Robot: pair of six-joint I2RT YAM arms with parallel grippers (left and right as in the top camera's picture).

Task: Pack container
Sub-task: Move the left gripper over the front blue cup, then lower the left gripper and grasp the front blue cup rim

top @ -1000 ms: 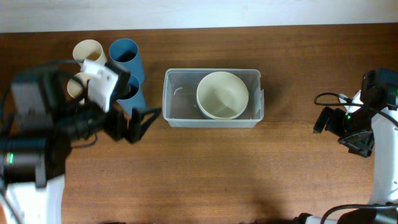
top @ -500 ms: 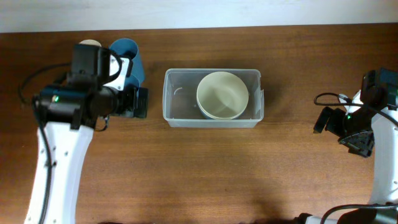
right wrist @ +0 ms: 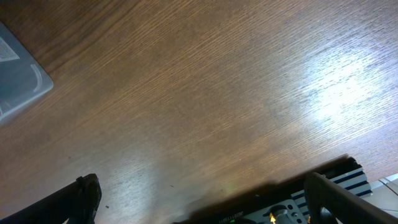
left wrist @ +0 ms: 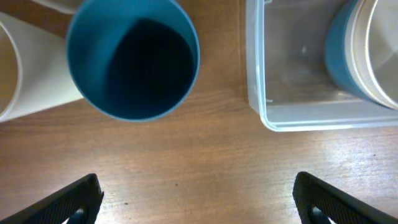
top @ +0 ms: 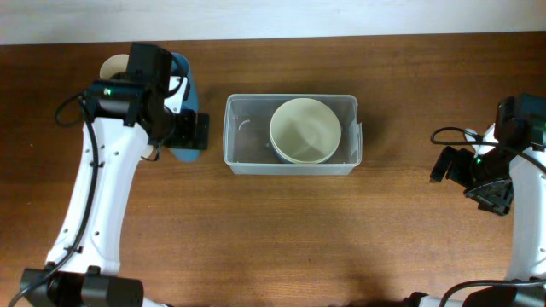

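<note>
Container holds a bowl; we see our left pincer spread wide, pointing down by the blue cup; right pincer gapes above the desk.

In the overhead view the blue cup is largely covered by the left arm, and only part of the cream cup is seen beside it (how many cups stand there cannot be told). From the left wrist the container is cut off by the top and right edges, as are the cream bowl and the blue bowl under it. Of the left gripper only the fingertips are shown. From the right wrist a single container corner is caught at the left edge.
</note>
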